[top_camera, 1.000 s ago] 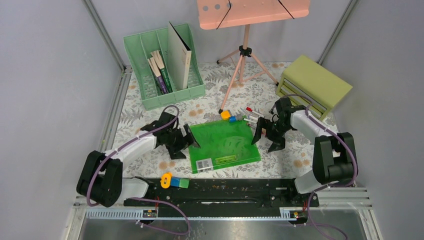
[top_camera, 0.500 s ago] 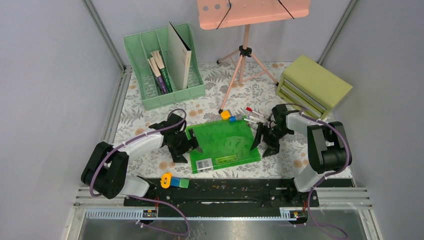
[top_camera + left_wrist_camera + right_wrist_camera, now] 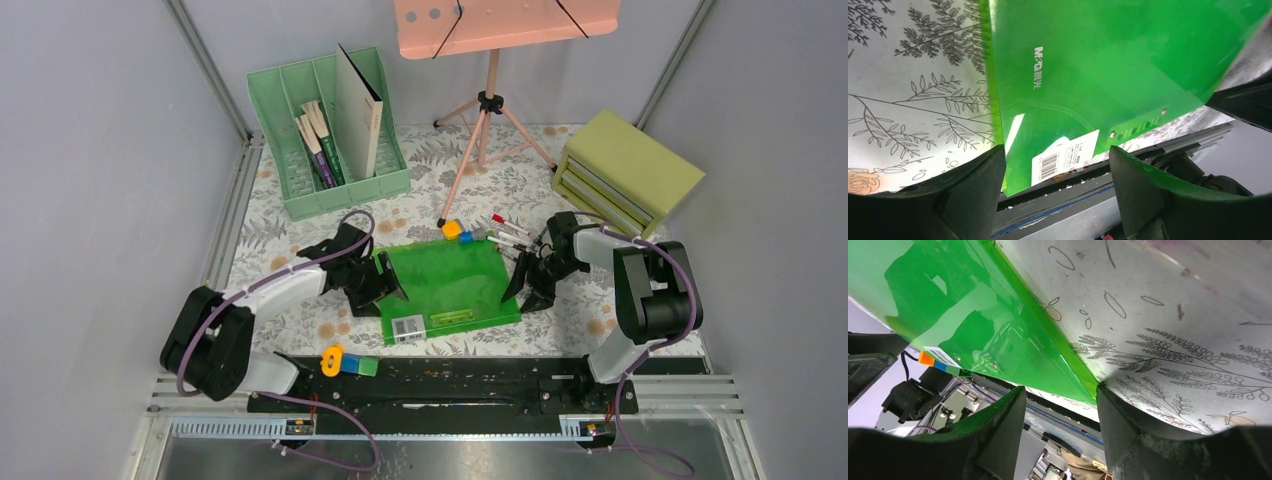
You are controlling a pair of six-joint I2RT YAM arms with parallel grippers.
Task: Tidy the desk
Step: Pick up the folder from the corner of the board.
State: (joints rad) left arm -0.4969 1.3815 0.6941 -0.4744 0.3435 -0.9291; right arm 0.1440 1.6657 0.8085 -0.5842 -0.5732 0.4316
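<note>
Showing bright green on the folder (image 3: 450, 285); wearing grey ferns and orange flowers over the pale worktop (image 3: 275, 225); showing mint on the rack (image 3: 345, 190), olive on the drawer box (image 3: 625, 165).

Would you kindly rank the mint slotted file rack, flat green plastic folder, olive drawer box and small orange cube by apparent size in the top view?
1. Mint slotted file rack.
2. Flat green plastic folder and olive drawer box: look alike, unranked.
3. Small orange cube.
</note>
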